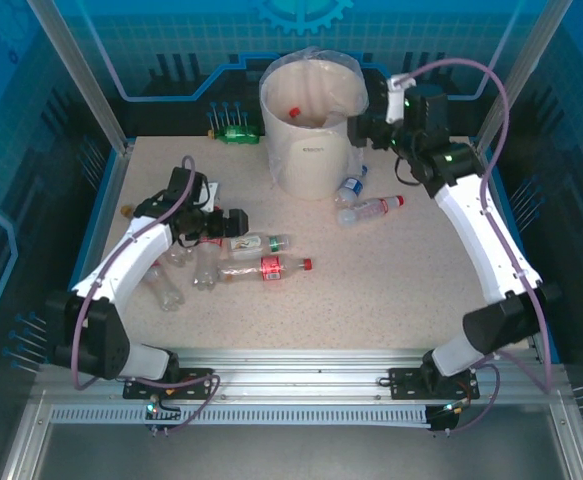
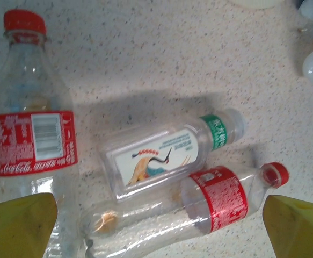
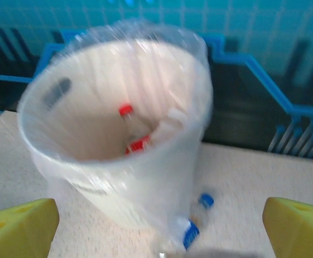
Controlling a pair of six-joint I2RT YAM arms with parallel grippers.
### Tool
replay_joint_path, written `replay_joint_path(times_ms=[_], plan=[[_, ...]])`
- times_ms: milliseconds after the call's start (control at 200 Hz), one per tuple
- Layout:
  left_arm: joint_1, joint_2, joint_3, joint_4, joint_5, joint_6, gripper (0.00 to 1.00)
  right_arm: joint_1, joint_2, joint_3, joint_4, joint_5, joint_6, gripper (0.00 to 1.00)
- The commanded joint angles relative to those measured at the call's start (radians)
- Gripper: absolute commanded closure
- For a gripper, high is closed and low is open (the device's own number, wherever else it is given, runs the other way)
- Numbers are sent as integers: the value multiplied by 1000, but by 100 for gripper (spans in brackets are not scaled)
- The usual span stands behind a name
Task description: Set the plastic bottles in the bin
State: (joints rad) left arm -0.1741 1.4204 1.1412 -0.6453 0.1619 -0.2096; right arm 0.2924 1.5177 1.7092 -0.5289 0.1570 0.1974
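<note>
1. My left pincer (image 2: 156, 226): spread wide and empty, hanging over a cluster of bottles on the bench (image 1: 411, 290).
2. Red-labelled bottle (image 2: 199, 207): on its side, directly between my yellow fingers; the likeliest next pick.
3. Green-banded bottle (image 2: 167, 156): white label, on its side, touching item 2 along its length.
4. Coca-Cola bottle (image 2: 33, 140): red cap, just beside the other two on the left.
5. Blue-capped bottle (image 3: 191, 234): one, lying against the foot of the bin.
6. Bin (image 1: 311, 150): off-white bucket at the far middle of the bench, with a clear liner bag (image 3: 199, 54) billowing over the rim. Two red-capped bottles (image 3: 126, 110) are already inside.
7. My right pincer (image 3: 156, 226): open, holding nothing, up near the bin's rim.
8. Green bottle (image 1: 239, 134): at the far edge, left of the bin.

Hazards, as I judge them:
- Items 2 and 3 touch, so closing on one may pinch or roll the other.
- Slick round plastic can squirt out of a grip.
- The loose liner could snag my right pincer.
- Reaching for item 5 risks nudging the bin.
</note>
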Motion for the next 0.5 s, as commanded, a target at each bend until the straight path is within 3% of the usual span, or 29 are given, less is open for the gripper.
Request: replay_joint_path(times_ms=[0, 280, 495], plan=[[4, 53, 68, 18, 33, 13, 1, -44, -98, -164, 12, 14, 132, 3], [28, 90, 47, 91, 21, -53, 1, -120, -267, -602, 135, -67, 387, 7], [76, 68, 19, 130, 41, -88, 1, -142, -222, -798, 334, -119, 585, 14]])
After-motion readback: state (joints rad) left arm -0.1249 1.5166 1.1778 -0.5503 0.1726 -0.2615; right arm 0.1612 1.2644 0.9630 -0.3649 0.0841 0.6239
